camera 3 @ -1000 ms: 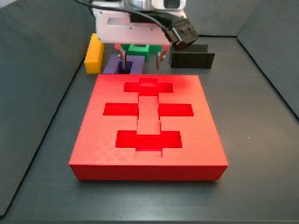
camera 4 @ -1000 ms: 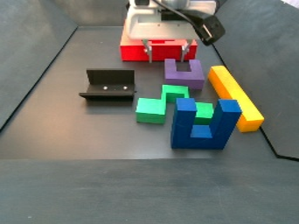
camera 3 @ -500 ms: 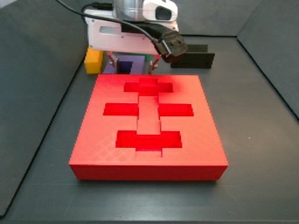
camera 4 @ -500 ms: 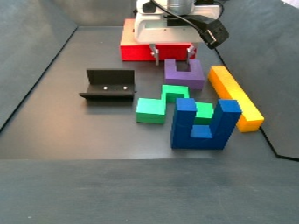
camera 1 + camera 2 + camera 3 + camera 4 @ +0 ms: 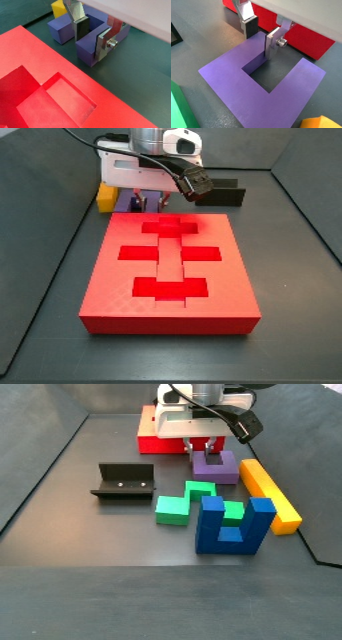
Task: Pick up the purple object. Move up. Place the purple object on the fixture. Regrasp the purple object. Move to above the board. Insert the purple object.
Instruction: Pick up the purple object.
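- Side views both show the board, the biggest thing here, lying just beside the purple object; you risk clipping the board's near edge with a finger or the wrist housing if the descent drifts that way.
- Next in size, the yellow bar lies close along one side of the purple object, so a sideways nudge during closing could push the piece against it and twist it out of line.
- Further off, the blue piece, the green block and the fixture stand apart from the grasp and look unlikely to interfere now.
- On the floor between the board and the yellow bar, the purple object lies flat, prongs level with its base, as both wrist views show.
- Your gripper hangs low over that piece, jaws closing; one finger stands inside the U-shaped gap against a prong, its partner beyond that prong's outer side.
- Closing off-centre could, in my judgement, pinch only a prong's edge, letting the piece tilt or slip on the lift.
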Controlling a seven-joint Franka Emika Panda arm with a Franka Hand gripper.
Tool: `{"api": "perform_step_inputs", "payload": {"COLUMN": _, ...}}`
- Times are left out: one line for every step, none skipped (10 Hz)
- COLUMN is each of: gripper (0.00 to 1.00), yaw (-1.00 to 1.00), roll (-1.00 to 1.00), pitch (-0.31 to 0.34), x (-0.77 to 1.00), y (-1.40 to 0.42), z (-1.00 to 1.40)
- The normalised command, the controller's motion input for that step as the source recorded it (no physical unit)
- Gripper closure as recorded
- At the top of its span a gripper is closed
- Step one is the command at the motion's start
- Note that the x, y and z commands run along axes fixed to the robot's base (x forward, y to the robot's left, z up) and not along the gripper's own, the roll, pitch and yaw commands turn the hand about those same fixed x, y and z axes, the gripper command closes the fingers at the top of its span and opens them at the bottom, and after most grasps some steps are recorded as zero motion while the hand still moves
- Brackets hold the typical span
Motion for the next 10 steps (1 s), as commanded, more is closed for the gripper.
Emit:
{"api": "perform_step_inputs", "payload": {"gripper": 1.00, "yaw": 0.00, "roll": 0.00, "pitch": 0.000, "x": 0.00, "y": 0.00, "z": 0.00}}
{"api": "perform_step_inputs", "payload": {"gripper": 1.00, "yaw": 0.00, "roll": 0.00, "pitch": 0.000, "x": 0.00, "y": 0.00, "z": 0.00}}
{"api": "perform_step_inputs", "payload": {"gripper": 1.00, "yaw": 0.00, "roll": 0.00, "pitch": 0.000, "x": 0.00, "y": 0.00, "z": 0.00}}
{"api": "perform_step_inputs", "payload": {"gripper": 1.00, "yaw": 0.00, "roll": 0.00, "pitch": 0.000, "x": 0.00, "y": 0.00, "z": 0.00}}
{"api": "perform_step_inputs", "payload": {"gripper": 1.00, "yaw": 0.00, "roll": 0.00, "pitch": 0.000, "x": 0.00, "y": 0.00, "z": 0.00}}
{"api": "perform_step_inputs", "payload": {"gripper": 1.00, "yaw": 0.00, "roll": 0.00, "pitch": 0.000, "x": 0.00, "y": 0.00, "z": 0.00}}
{"api": "perform_step_inputs", "payload": {"gripper": 1.00, "yaw": 0.00, "roll": 0.00, "pitch": 0.000, "x": 0.00, "y": 0.00, "z": 0.00}}
{"api": "perform_step_inputs", "payload": {"gripper": 1.00, "yaw": 0.00, "roll": 0.00, "pitch": 0.000, "x": 0.00, "y": 0.00, "z": 0.00}}
{"api": "perform_step_inputs", "payload": {"gripper": 1.00, "yaw": 0.00, "roll": 0.00, "pitch": 0.000, "x": 0.00, "y": 0.00, "z": 0.00}}
{"api": "perform_step_inputs", "payload": {"gripper": 1.00, "yaw": 0.00, "roll": 0.00, "pitch": 0.000, "x": 0.00, "y": 0.00, "z": 0.00}}
